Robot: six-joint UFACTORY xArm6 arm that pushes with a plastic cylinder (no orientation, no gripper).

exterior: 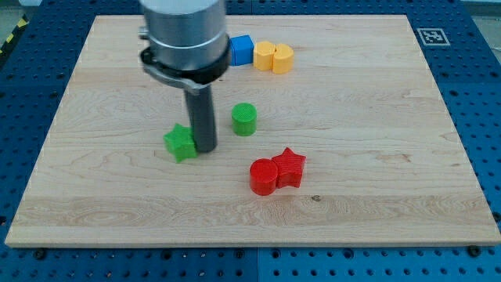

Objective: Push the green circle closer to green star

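Observation:
The green circle (244, 119) stands on the wooden board near the middle. The green star (180, 142) lies to the circle's lower left. My tip (206, 149) rests on the board right beside the star's right edge, between the star and the circle, lower left of the circle. There is a small gap between my tip and the circle.
A red circle (263, 176) and a red star (290, 167) touch each other at the lower middle. A blue cube (240, 50), a yellow block (264, 56) and a yellow heart-like block (282, 58) sit in a row at the view's top.

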